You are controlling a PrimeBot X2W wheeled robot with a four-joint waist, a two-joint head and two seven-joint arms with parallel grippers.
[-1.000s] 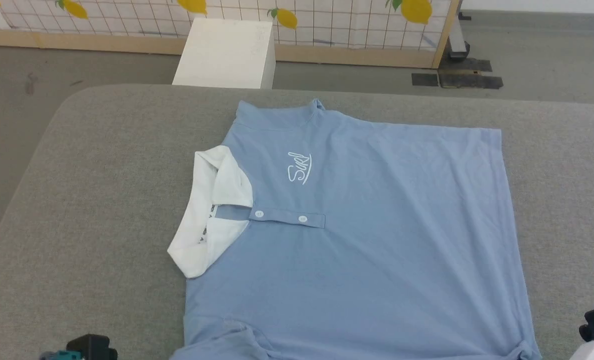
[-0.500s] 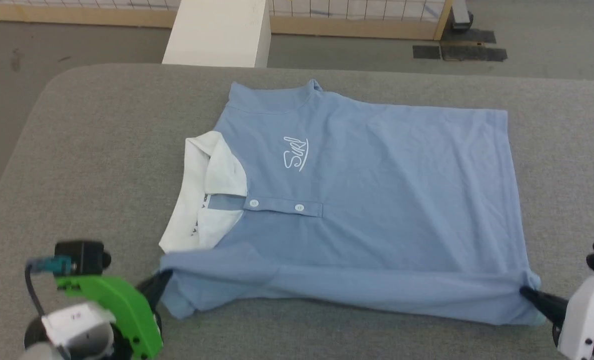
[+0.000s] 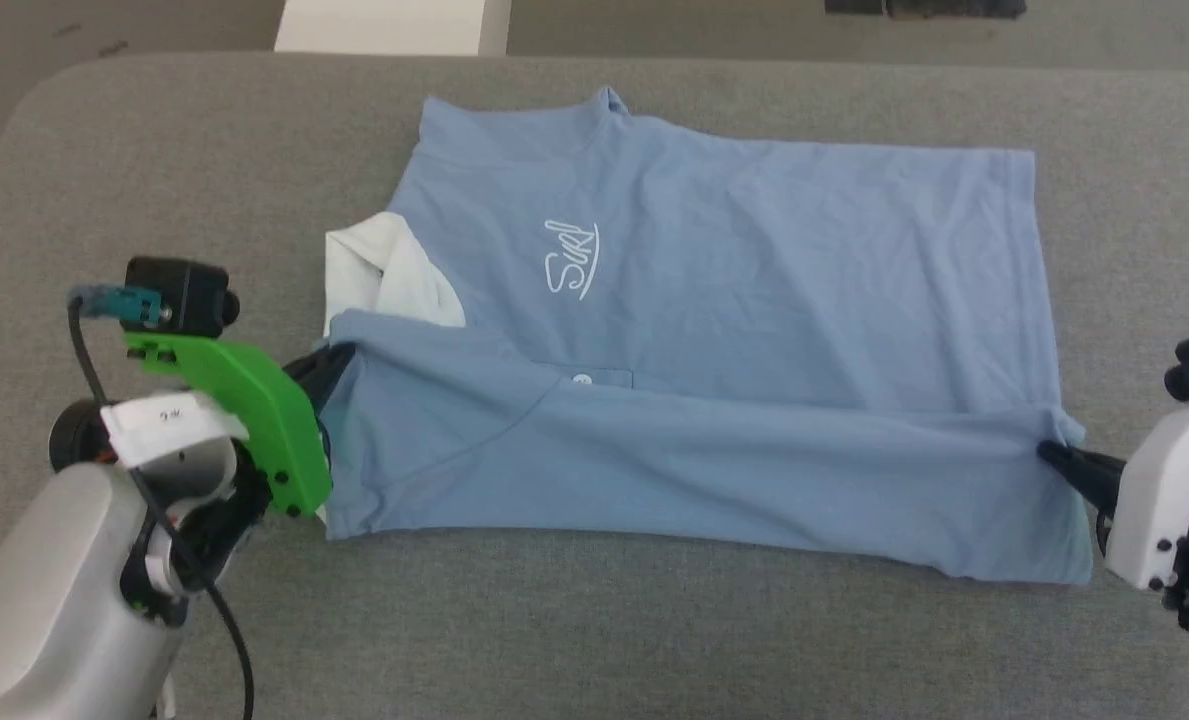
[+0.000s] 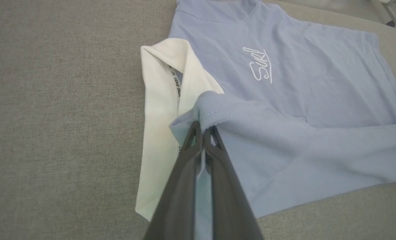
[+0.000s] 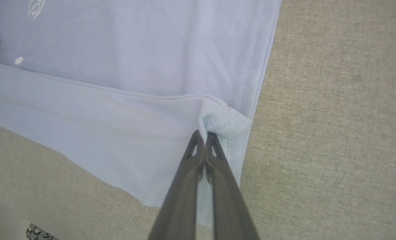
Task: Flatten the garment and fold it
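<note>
The garment, a light blue polo shirt with a white collar at its left end and a white script logo, lies across the grey table. Its near long side is folded up over the middle, covering most of the placket; one white button shows. My left gripper is shut on the folded edge's left corner beside the collar. My right gripper is shut on the right corner at the hem. The pinched cloth bunches at the left gripper's and the right gripper's tips.
A white box stands on the floor beyond the table's far edge. Dark floor mats lie at the top right. Bare grey table surface surrounds the shirt on all sides.
Both grippers have carried the near edge of the shirt away from me, over the placket and lower collar. The head camera has tilted down, so the whole scene has shifted up.
</note>
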